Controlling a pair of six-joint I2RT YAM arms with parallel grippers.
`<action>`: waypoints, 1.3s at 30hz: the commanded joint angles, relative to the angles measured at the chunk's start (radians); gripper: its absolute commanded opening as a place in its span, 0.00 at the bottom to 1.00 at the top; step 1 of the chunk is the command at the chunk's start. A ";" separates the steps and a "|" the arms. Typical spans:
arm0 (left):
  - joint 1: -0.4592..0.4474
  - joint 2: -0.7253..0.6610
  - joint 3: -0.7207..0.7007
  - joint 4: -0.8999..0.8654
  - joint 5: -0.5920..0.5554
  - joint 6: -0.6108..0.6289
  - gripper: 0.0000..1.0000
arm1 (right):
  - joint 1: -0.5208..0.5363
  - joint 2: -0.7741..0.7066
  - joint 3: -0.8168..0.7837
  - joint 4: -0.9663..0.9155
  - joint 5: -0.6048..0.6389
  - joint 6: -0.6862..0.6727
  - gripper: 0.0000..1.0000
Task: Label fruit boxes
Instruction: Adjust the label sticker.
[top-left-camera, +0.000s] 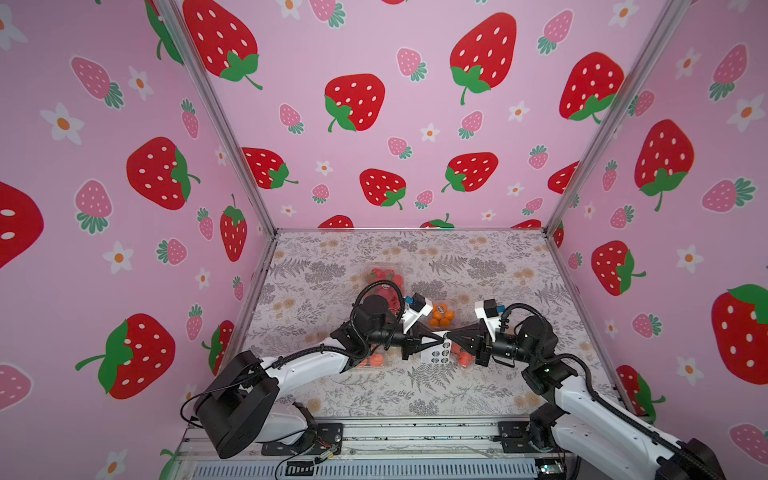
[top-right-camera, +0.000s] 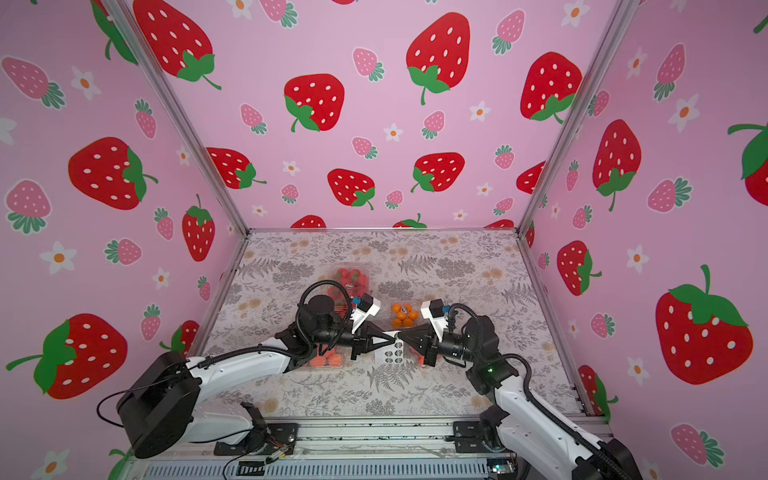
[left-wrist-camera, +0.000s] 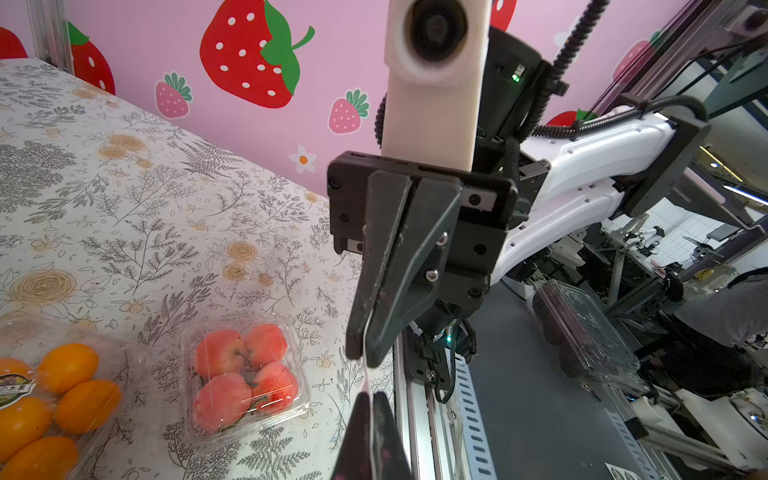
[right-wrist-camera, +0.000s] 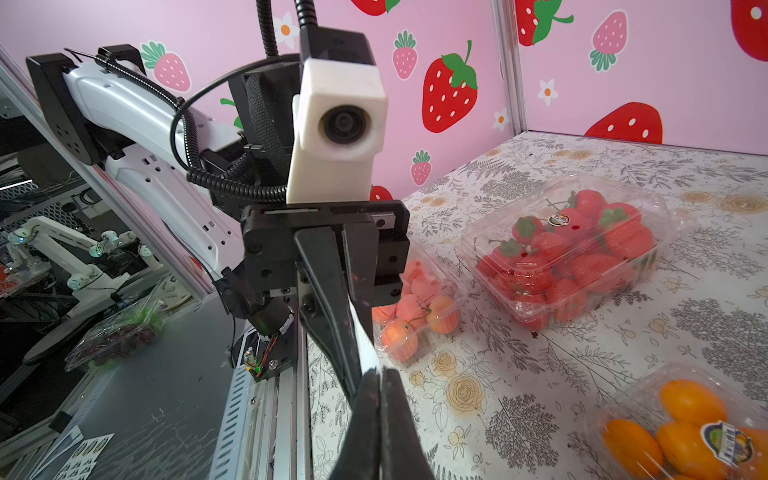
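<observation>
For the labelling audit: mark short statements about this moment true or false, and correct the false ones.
1. Both the left hand and the right hand are shut on the white sticker sheet. True.
2. The orange box has a sticker on its lid. True.
3. The strawberry box lies nearer the robot than the orange box. False: it lies further back.
4. The small pink-fruit box holds six fruits. False: four show.
</observation>
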 joint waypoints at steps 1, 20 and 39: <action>0.002 -0.027 -0.011 0.054 0.039 0.000 0.07 | -0.005 -0.003 0.005 0.022 0.013 -0.014 0.00; 0.011 -0.037 -0.021 0.078 -0.011 -0.032 0.19 | -0.005 -0.002 0.002 0.023 0.006 -0.018 0.00; 0.019 -0.050 -0.036 0.120 0.027 -0.058 0.00 | -0.006 -0.010 -0.011 0.009 0.024 -0.018 0.17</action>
